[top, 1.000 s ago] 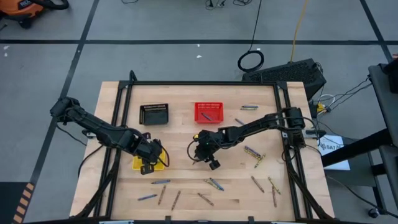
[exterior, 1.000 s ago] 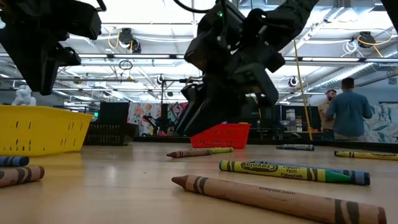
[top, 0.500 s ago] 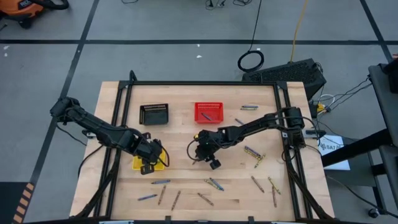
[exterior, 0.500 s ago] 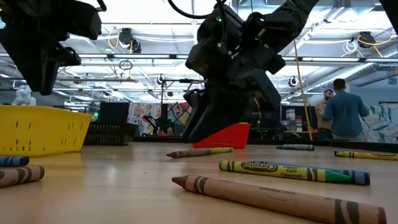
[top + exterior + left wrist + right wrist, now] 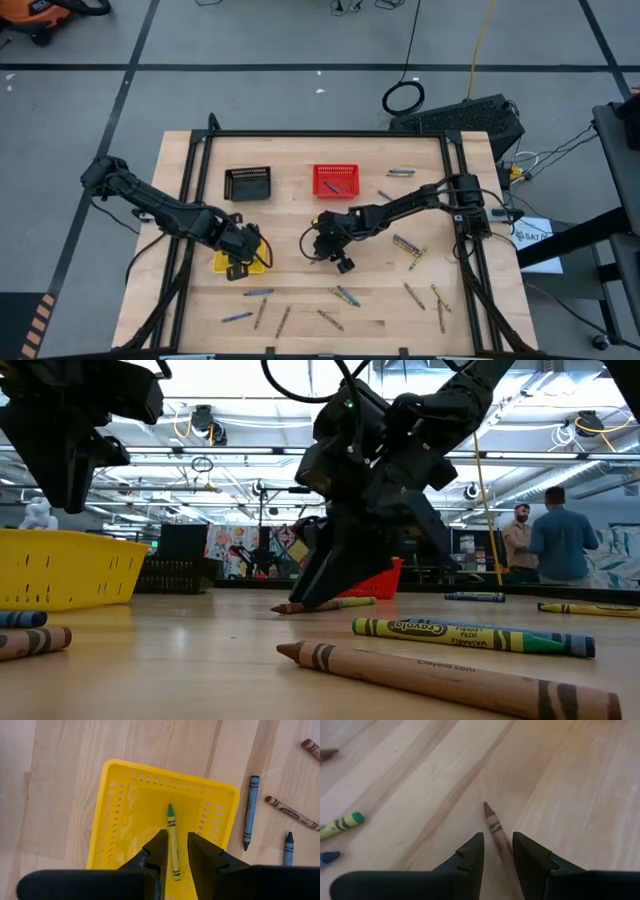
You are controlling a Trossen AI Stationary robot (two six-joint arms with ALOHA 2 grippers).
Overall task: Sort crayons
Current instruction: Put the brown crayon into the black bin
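My right gripper [image 5: 497, 840] is open and low over the middle of the table [image 5: 318, 252]. Its fingers stand on either side of a brown crayon [image 5: 495, 826] that lies flat on the wood; in the low view the fingertips [image 5: 312, 595] reach down to that crayon [image 5: 345, 602]. My left gripper [image 5: 174, 840] is open and hovers above the yellow basket [image 5: 115, 795] at the table's left [image 5: 222, 264]. A yellow-green crayon [image 5: 171, 827] lies on the basket's floor, seen between the fingers. I cannot see either gripper touching its crayon.
A black basket [image 5: 247, 183] and a red basket [image 5: 335, 180] holding a crayon stand at the far side. Loose crayons lie along the near edge [image 5: 283, 320] and at the right [image 5: 405, 243]. Blue and brown crayons [image 5: 249, 812] lie beside the yellow basket. People [image 5: 555, 540] stand beyond the table.
My right gripper has gone down toward the table and now stands astride the brown crayon with its fingertips at table level. The crayon has stayed where it was.
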